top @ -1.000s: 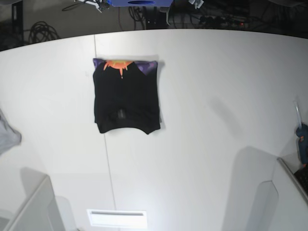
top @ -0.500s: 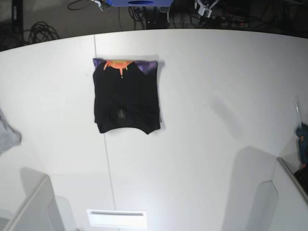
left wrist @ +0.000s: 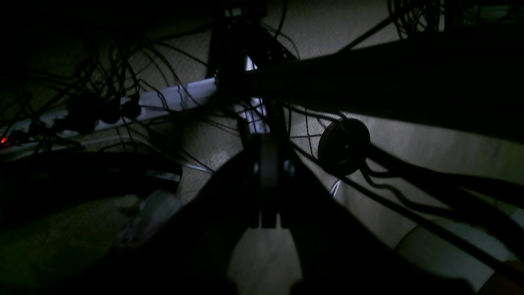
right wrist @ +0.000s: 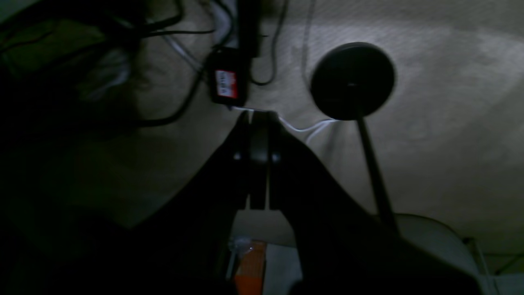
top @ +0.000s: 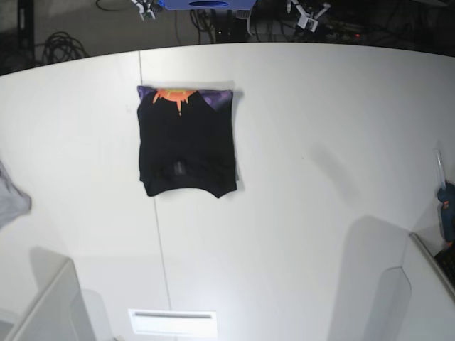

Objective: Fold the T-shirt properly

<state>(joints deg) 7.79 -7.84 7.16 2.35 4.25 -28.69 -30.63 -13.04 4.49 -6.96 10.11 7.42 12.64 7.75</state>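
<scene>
Left gripper (left wrist: 266, 172) closed and empty, right gripper (right wrist: 258, 159) likewise, T-shirt (top: 187, 142) folded on table (top: 320, 177), no readable writing

Item count
One T-shirt (top: 186, 142), one grey cloth (top: 11, 199), one table (top: 320, 177), two grippers (left wrist: 264, 180) (right wrist: 258, 164).

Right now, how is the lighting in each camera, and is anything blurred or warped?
Base view: bright, sharp, table edge bowed by the lens, T-shirt clear. Left wrist view: very dark, cables in silhouette. Right wrist view: dim, slightly soft, one lit patch of floor.
</scene>
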